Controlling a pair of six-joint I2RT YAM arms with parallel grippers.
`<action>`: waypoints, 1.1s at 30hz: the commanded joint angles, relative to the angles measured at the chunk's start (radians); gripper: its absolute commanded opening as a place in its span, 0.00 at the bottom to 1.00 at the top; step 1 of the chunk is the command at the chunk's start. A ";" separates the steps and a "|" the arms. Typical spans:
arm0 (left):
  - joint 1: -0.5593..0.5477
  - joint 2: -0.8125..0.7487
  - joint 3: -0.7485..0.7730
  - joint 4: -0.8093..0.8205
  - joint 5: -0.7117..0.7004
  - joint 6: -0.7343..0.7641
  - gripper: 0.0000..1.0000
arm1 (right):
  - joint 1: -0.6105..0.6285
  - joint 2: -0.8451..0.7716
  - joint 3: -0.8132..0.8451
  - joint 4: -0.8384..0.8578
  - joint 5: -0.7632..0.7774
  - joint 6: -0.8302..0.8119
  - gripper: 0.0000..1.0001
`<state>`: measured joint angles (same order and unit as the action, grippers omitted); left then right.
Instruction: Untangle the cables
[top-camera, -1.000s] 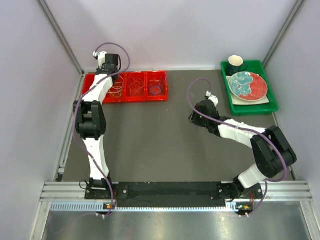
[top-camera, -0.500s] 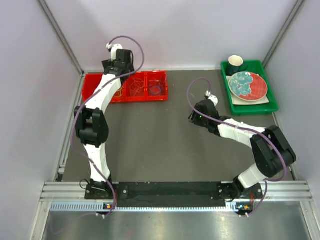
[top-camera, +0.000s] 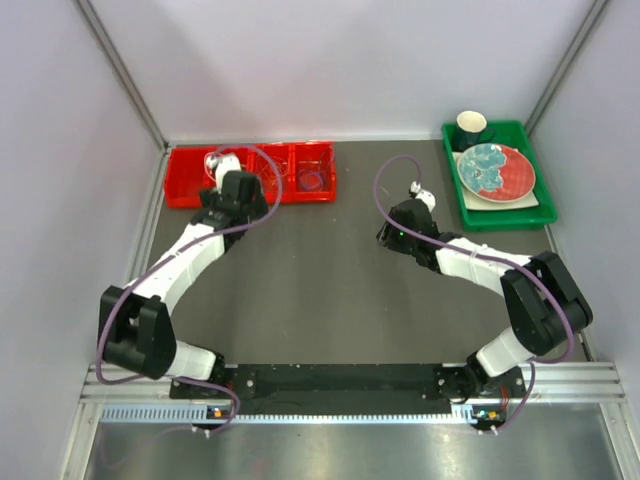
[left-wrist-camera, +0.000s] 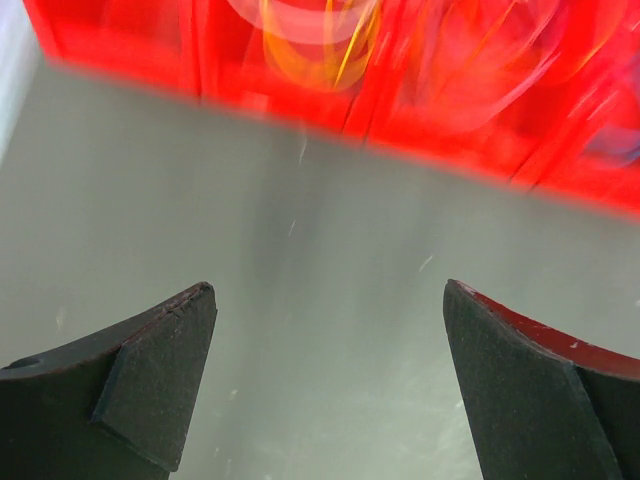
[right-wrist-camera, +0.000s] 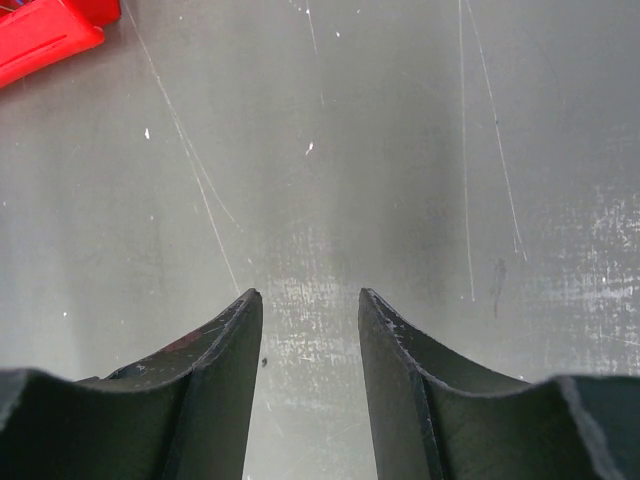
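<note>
Cables (left-wrist-camera: 310, 40): thin orange, yellow and purple loops lying in the compartments of a red tray (top-camera: 312, 197) at the back left of the table (top-camera: 320, 300)
Left gripper (left-wrist-camera: 328, 290): fingers wide apart, empty, over bare table just short of the tray's near wall
Right gripper (right-wrist-camera: 310, 295): fingers a little apart, empty, well apart from the tray
Step in hand: drawing the open left gripper back from the tray
Picking up a loop well: clear the wall, come down on a single strand lying apart from the others, close gently, lift slowly
</note>
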<state>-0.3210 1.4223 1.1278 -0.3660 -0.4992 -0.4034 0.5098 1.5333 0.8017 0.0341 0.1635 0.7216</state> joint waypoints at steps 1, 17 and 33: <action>0.007 -0.114 -0.224 0.206 -0.007 -0.026 0.99 | 0.002 -0.018 0.016 0.043 -0.007 -0.014 0.43; 0.119 -0.215 -0.810 1.134 0.094 0.323 0.99 | 0.045 -0.076 -0.085 0.257 -0.091 -0.108 0.57; 0.207 0.158 -0.892 1.646 0.297 0.430 0.98 | 0.081 -0.142 -0.234 0.555 -0.131 -0.192 0.85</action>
<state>-0.1326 1.5654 0.2333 1.1103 -0.2901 0.0048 0.5682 1.4319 0.5819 0.4538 0.0532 0.5724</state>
